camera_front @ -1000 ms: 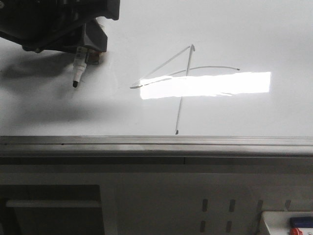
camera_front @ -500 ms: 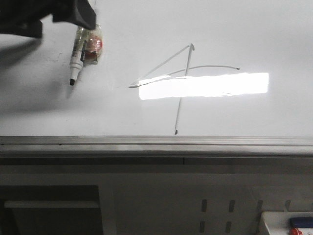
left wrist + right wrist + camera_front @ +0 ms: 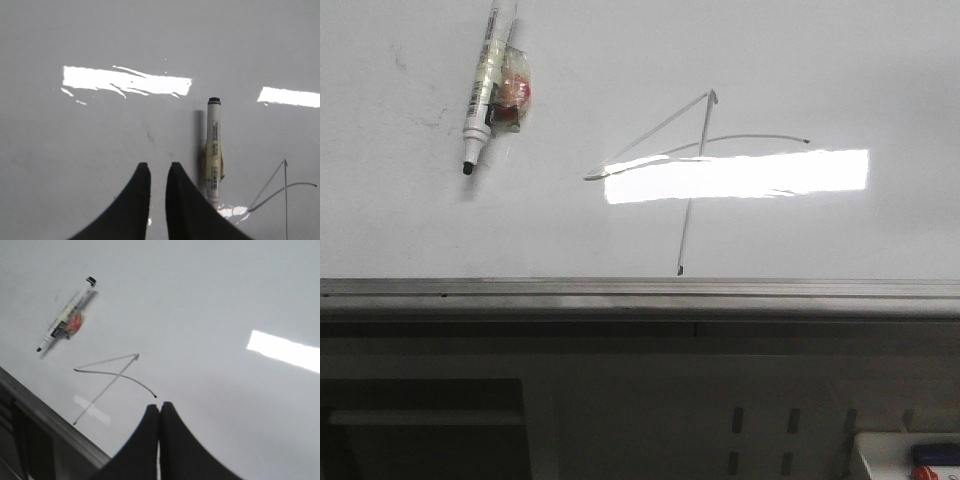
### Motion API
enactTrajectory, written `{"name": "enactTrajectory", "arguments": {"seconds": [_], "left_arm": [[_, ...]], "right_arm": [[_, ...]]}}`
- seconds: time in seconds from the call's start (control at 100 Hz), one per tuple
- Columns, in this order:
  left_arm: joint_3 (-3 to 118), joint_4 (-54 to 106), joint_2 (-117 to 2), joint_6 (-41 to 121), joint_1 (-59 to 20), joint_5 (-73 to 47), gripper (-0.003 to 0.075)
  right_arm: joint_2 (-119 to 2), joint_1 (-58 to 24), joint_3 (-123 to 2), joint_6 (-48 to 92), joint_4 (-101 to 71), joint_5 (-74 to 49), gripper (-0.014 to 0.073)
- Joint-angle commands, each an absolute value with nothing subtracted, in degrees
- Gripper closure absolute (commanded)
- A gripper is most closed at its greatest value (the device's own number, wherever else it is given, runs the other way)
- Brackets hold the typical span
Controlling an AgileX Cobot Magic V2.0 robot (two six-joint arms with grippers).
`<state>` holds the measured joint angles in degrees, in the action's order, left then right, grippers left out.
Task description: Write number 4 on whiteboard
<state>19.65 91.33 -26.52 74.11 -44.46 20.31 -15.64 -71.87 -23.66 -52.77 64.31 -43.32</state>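
Note:
The number 4 (image 3: 695,160) is drawn in thin dark lines on the whiteboard (image 3: 800,70), partly under a bright glare; it also shows in the right wrist view (image 3: 112,377) and at the edge of the left wrist view (image 3: 280,190). A white marker (image 3: 480,90) with a taped red-and-clear tag lies flat on the board left of the 4, tip down toward the rail. My left gripper (image 3: 158,167) hovers beside the marker (image 3: 214,150), jaws a little apart and empty. My right gripper (image 3: 160,406) is shut and empty, just past the crossbar's end. Neither gripper shows in the front view.
A grey metal rail (image 3: 640,290) runs along the board's near edge, also in the right wrist view (image 3: 45,420). Below it is a grey cabinet front with slots. A white tray corner (image 3: 910,455) with red and blue items sits at the lower right.
The left arm, which held the marker over the board's left part, has let it go and withdrawn up and out of the front view. The marker now lies on the board.

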Motion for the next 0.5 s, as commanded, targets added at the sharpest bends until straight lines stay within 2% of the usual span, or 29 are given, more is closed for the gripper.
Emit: {"name": "enactTrajectory", "arguments": {"seconds": [0.0,0.21,0.49], "left_arm": [[17.17,90.28,-21.57,74.29,-44.48,18.71,0.0741],[13.85,90.42,-14.98,74.29,-44.48,18.62,0.0741],[13.85,90.42,-14.48,74.29,-44.48,18.62,0.0741]], "right_arm": [[-11.01,-71.87,-20.81,-54.08,70.95,-42.17,0.0654],[-3.69,-71.87,-18.15,-54.08,70.93,-41.38,0.0659],[-2.96,-71.87,-18.15,-54.08,70.93,-41.64,0.0659]]}}
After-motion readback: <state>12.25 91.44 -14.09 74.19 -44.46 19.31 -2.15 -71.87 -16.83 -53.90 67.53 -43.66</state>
